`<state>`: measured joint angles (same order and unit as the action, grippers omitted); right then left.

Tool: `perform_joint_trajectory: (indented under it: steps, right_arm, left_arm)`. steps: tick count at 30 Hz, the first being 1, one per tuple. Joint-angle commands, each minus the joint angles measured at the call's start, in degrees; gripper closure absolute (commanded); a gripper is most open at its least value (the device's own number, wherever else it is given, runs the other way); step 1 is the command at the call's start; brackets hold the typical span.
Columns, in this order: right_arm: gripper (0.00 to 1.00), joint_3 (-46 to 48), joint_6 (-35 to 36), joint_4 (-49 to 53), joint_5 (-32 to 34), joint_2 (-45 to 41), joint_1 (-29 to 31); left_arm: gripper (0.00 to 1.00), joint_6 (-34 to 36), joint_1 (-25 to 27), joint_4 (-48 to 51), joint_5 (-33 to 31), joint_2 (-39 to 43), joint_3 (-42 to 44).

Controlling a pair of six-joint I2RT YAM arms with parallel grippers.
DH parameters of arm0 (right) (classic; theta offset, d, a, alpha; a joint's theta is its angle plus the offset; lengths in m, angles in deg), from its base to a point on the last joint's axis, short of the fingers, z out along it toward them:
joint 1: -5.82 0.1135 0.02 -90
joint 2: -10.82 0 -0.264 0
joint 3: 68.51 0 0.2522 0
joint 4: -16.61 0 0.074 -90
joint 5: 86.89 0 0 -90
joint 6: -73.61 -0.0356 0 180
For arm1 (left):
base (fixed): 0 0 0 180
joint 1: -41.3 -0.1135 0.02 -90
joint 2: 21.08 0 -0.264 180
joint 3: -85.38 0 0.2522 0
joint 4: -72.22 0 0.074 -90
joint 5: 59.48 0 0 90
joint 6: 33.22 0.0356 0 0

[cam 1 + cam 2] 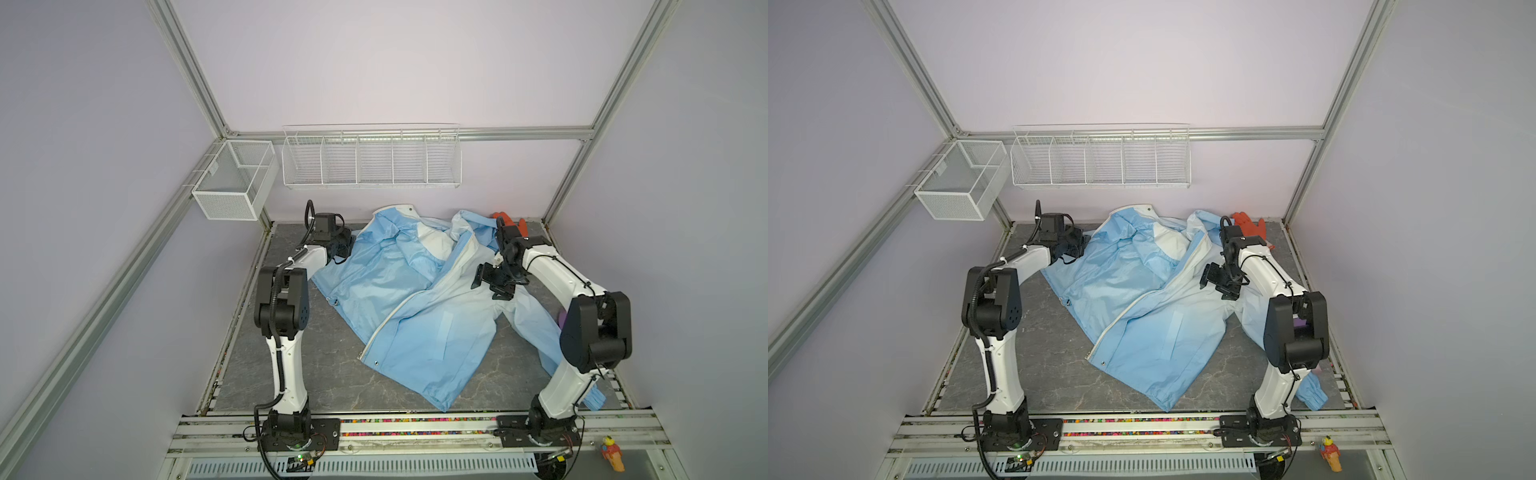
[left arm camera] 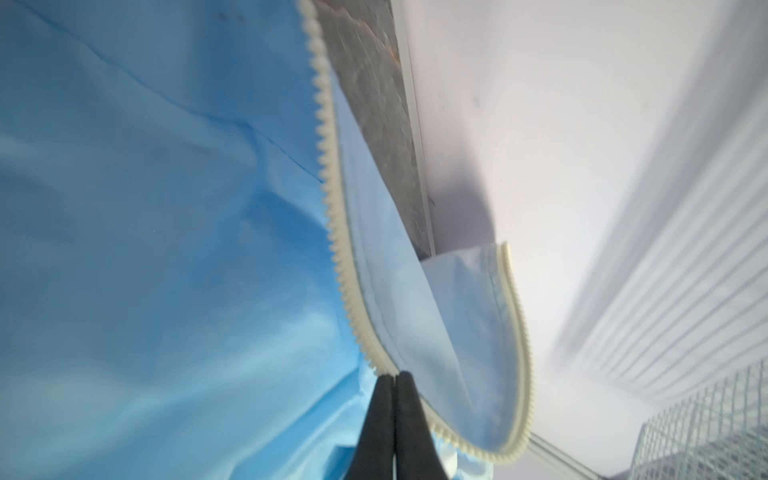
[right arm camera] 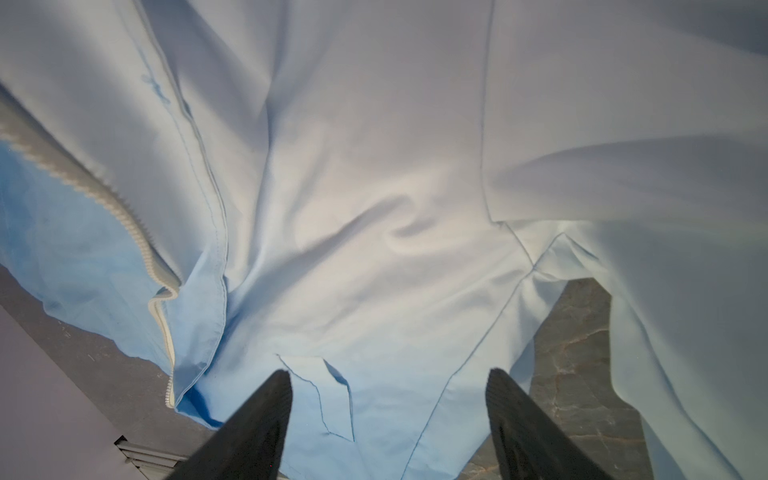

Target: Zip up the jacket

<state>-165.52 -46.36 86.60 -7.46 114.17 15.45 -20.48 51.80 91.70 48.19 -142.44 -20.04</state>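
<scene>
Lying unzipped and rumpled on the table (image 1: 316, 374), jacket (image 1: 436, 332) had one zipper edge (image 2: 332, 232) pinched in the left tool (image 2: 394, 380), right tool (image 3: 388, 374) spread above the other panel; step judged edge-gathering, next move needing both bottom zipper ends brought together.

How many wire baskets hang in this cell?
2: a mesh basket on the left side rail, and a long divided wire rack on the back wall beside it. None seems hidden.
</scene>
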Motion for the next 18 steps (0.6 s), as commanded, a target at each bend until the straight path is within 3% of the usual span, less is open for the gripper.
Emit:
perform_joint_trajectory:
  steps: [1, 10, 12, 15, 18]
  right_arm:
    - [0.23, 0.0, 0.3, -3.3, -1.9, 3.6, 0.1]
    - [0.24, -4.0, 0.5, -4.8, -4.9, 10.0, 0.0]
    - [0.24, -4.2, 0.7, -4.7, -5.2, 9.5, 0.0]
    - [0.24, -3.5, 1.0, -4.6, -5.5, 8.1, 0.0]
    - [0.24, -2.1, 1.2, -4.3, -5.9, 6.0, 0.0]
  left_arm:
    - [1.00, 4.2, 3.8, 10.6, 1.5, 7.2, -5.8]
    - [1.00, 7.6, 18.3, 27.9, -0.7, 16.0, -10.7]
    - [1.00, 5.6, 18.7, 24.6, -2.7, 19.4, -4.2]
    - [0.79, -1.0, 16.3, 9.6, -4.7, 25.8, 10.6]
    - [0.70, -2.2, 13.3, 3.5, -6.1, 28.2, 16.1]
